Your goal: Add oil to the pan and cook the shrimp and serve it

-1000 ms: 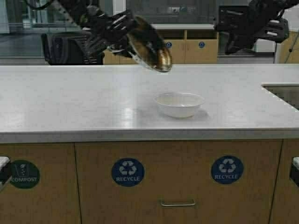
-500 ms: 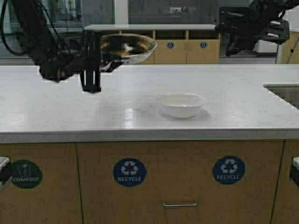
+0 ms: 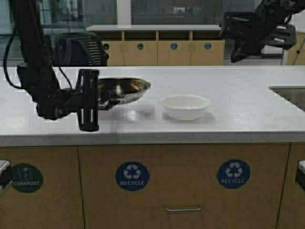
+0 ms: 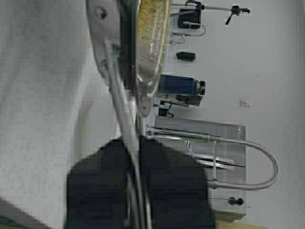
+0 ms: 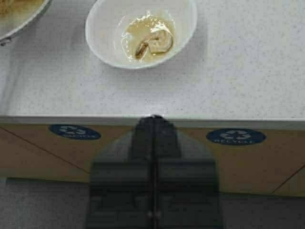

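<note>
A long pale speckled desk (image 3: pixel 228 114) runs across a kitchen-like room, with wooden cabinet fronts below it carrying round blue recycle stickers (image 3: pixel 132 176) and a green compost sticker (image 3: pixel 26 178); more cabinets stand behind.

The left pincer (image 3: pixel 97 98) is low over the left part of the desk, its fingers clamped on the stub handle of the pan (image 3: pixel 123 89). In the left wrist view the handle runs straight between the two dark fingers (image 4: pixel 97 186), and the pan (image 4: pixel 145 52) shows edge-on. In the high view the pan sits level, mouth up, its handle pointing left toward the pincer and its bowl reaching right, so its long axis lies across the desk. Whether its underside touches the desk or hangs just above it I cannot tell.

Just to the right of the pan, apart from it, stands a white bowl (image 3: pixel 185 106). The right wrist view looks down into this bowl (image 5: pixel 141 33), where the shrimp (image 5: pixel 153 41) lies curled in a little yellowish liquid.

The right pincer (image 5: pixel 153 119) is raised high at the far right, well apart from the bowl, its fingers pressed together on nothing.
</note>
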### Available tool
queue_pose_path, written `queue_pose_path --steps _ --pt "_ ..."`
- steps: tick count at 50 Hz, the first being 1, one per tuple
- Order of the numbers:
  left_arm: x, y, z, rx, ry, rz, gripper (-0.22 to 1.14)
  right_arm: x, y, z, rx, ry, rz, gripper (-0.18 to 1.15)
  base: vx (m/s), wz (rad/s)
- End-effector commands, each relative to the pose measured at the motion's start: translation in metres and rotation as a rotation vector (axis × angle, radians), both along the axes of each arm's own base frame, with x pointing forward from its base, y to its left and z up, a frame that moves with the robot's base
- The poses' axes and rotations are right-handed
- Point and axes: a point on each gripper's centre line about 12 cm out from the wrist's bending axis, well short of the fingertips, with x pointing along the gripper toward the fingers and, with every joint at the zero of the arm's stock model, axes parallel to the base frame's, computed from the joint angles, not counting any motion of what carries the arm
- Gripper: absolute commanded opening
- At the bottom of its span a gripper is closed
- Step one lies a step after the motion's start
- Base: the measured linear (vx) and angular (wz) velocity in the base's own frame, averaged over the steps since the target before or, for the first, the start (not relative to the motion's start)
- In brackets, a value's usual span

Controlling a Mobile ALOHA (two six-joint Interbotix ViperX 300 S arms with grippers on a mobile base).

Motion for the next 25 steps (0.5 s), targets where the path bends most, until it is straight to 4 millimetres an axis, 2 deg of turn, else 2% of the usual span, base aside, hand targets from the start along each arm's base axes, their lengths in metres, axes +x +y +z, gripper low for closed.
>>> queue_pose_path --steps 1,25 --pt "0.009 -0.001 0.013 -0.025 -0.065 0.009 0.04 0.003 0.001 0.005 0.006 -0.022 -0.001 0.07 0.00 0.00" --pt "0.008 -0.003 -0.018 -0.058 0.011 -0.011 0.04 0.006 0.002 0.001 0.001 -0.009 -0.001 0.07 0.00 0.00"
